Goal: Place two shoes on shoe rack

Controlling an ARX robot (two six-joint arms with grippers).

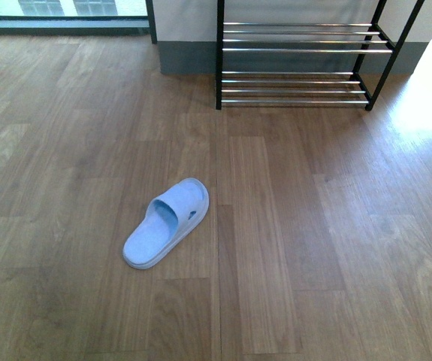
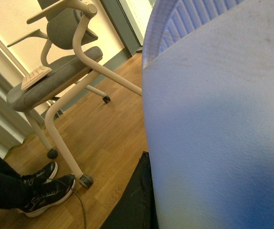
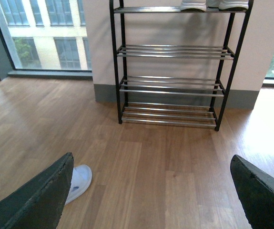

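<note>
Right gripper [image 3: 151, 158] gapes wide, empty: shoe rack [image 3: 172, 52] well beyond its fingers, floor slipper [image 1: 167, 223] beside one; left fingers [image 2: 136, 200] grip the held slipper [image 2: 213, 133]

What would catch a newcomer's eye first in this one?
A pale blue slipper lies alone on the wood floor, left of centre in the front view. Beyond it the black shoe rack stands against the wall, with white-soled shoes on its top shelf. The left wrist view is mostly filled by a blue slipper sole, very close.
</note>
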